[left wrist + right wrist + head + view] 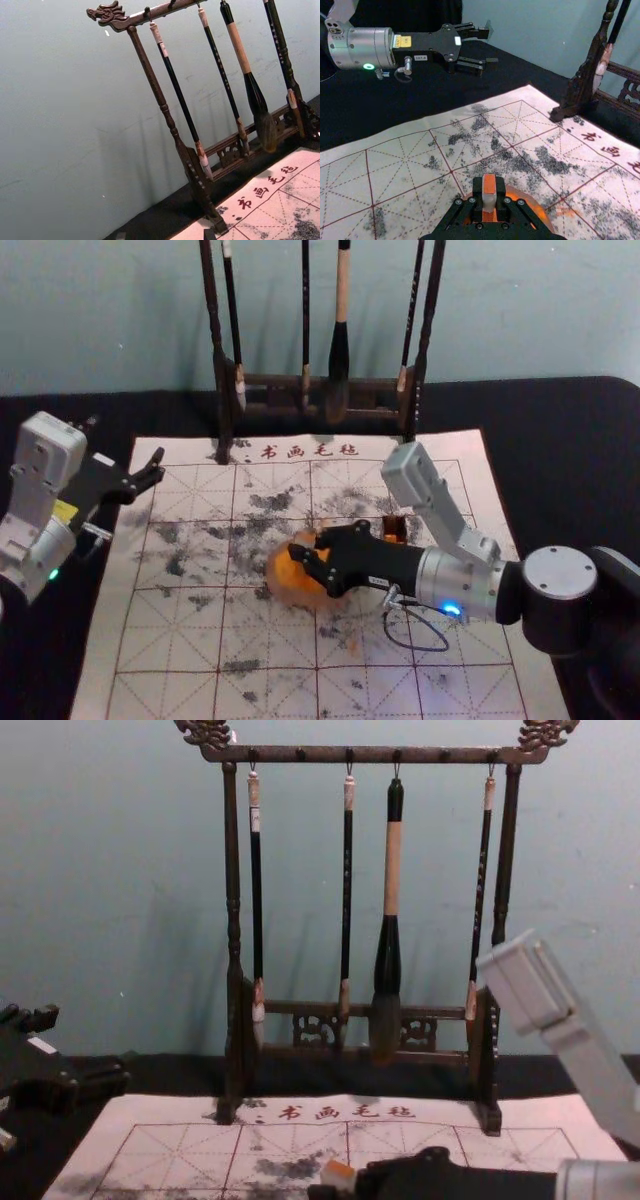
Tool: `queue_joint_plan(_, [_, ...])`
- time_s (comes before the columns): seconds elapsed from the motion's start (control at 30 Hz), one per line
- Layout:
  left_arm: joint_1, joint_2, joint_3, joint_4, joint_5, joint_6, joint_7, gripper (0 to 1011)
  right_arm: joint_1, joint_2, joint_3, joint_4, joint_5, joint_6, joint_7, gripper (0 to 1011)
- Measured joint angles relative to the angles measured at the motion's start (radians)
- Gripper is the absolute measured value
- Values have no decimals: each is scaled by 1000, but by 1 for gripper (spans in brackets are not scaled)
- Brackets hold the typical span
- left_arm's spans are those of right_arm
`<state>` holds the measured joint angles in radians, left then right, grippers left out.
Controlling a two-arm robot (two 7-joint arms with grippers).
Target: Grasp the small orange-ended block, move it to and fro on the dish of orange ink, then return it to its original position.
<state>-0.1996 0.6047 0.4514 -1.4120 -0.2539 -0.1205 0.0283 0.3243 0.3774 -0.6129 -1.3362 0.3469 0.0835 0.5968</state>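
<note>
My right gripper [306, 554] is over the orange dish [287, 586] on the mat. In the right wrist view the right gripper [489, 188] is shut on the block [489, 198], which has an orange end and a pale middle. The dish [540, 209] lies beneath and around it; whether the block touches the dish is hidden. From the chest view, the orange end of the block [340, 1170] stands out at the fingertips. Off the mat's left edge, my left gripper [156, 469] is open and holds nothing; its tips also edge into the left wrist view [165, 235].
A dark wooden rack [270, 395] with hanging brushes stands at the mat's far edge. The stained, gridded mat [265, 660] covers the middle of the black table. A small dark and orange object [396, 529] sits just behind my right gripper.
</note>
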Motion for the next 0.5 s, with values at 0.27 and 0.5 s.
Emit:
queue_joint_plan(0.27, [0, 0, 0, 0, 0, 0, 0, 1001, 31, -26, -6, 45, -13, -12, -7, 116])
queue_joint_plan(0.5, [0, 0, 0, 0, 0, 0, 0, 1001, 39, -32, 4, 60, -21, -18, -22, 116])
